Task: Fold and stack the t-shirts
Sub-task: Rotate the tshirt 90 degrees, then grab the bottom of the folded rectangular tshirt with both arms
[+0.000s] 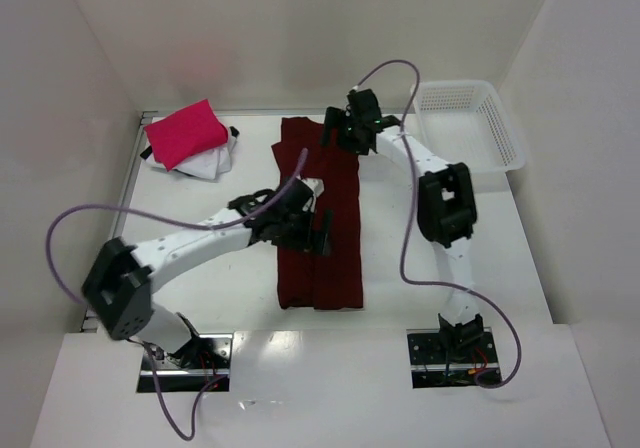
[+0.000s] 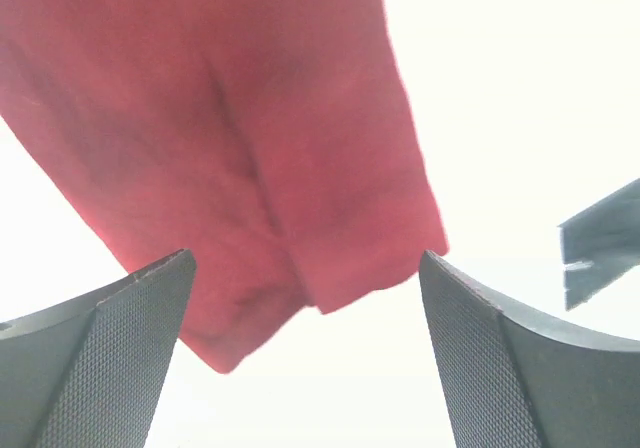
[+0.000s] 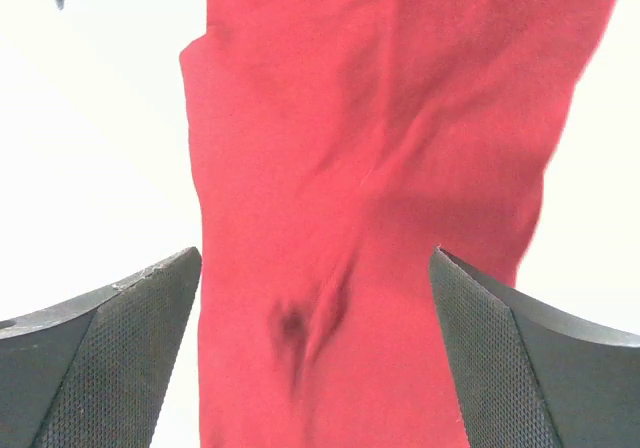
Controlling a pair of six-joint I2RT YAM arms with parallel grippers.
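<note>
The dark maroon t-shirt (image 1: pixel 338 268) lies folded into a long narrow strip down the middle of the table. My left gripper (image 1: pixel 322 232) hovers over its middle, open and empty; in the left wrist view (image 2: pixel 305 368) a lower edge of the shirt (image 2: pixel 250 138) lies ahead of the fingers (image 2: pixel 110 358). My right gripper (image 1: pixel 336 134) is at the strip's far end, open, with the cloth (image 3: pixel 380 168) lying between and under the jaws (image 3: pixel 315 368). The pink-red shirt (image 1: pixel 185 133), folded small, rests on the white shirt (image 1: pixel 208 164) at the far left.
A white mesh basket (image 1: pixel 472 123) stands at the far right corner. White walls close in the table on the left, back and right. A dark grey part (image 2: pixel 600 253) shows at the right edge of the left wrist view.
</note>
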